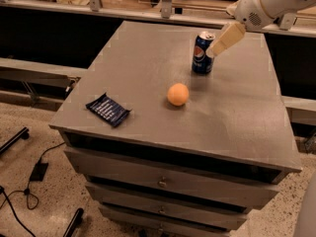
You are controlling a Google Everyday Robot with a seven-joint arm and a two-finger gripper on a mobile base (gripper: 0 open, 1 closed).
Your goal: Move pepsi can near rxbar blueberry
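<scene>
So here's the setup. The pepsi can [202, 53] stands upright toward the far right part of the surface [148, 48], and the tool [217, 46] comes in from the upper right, sitting at about 2 o'clock off the can's top, just beside it or maybe touching the rim. Can't tell which from this angle, but the tool is released, not clenched. It isn't wrapped around the can, so I'd say the grab isn't made yet and this is the lining-up bit.

The rxbar blueberry [108, 109] lies flat near the front left edge, roughly 8 o'clock from the can and well apart from it. That gap is the whole job.

The orange ball [177, 94] sits between them, about 7 o'clock from the can. My guess is it's there as a distractor. A straight slide toward the bar would pass close to it, and a ball rolls off easily, so lifting the can over or going around looks safer.

Count: one can, one bar, one ball, one tool. At least three drawers [163, 181] show under the top.
</scene>
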